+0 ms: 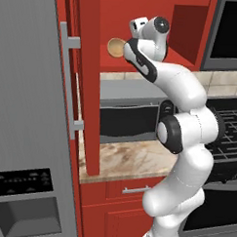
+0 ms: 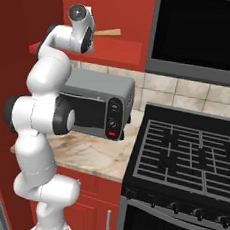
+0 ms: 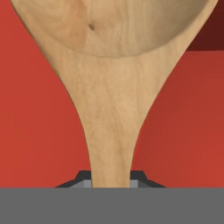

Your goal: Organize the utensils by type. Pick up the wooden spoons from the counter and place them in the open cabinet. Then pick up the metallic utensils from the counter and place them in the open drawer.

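The tan wooden spoon [image 3: 109, 87] is clamped by its handle in my gripper [image 3: 110, 180], which is shut on it. My arm is raised, with the gripper [image 1: 127, 46] inside the open cabinet [image 1: 88, 80]. The spoon's oval bowl [image 1: 115, 47] shows against the cabinet's red inside. From the other side, the spoon's handle end [image 2: 109, 32] sticks out past the hand just above the cabinet's bottom shelf [image 2: 119, 49]. I cannot tell whether the spoon touches the shelf. The counter [image 1: 128, 157] lies below. The metallic utensils and the open drawer are out of view.
A grey toaster oven [image 2: 95, 102] stands on the counter under the cabinet. The black stove [image 2: 193, 155] is to its right, with a microwave [image 2: 200, 35] above. A grey fridge [image 1: 28, 111] stands at the left. The cabinet door hangs open beside my arm.
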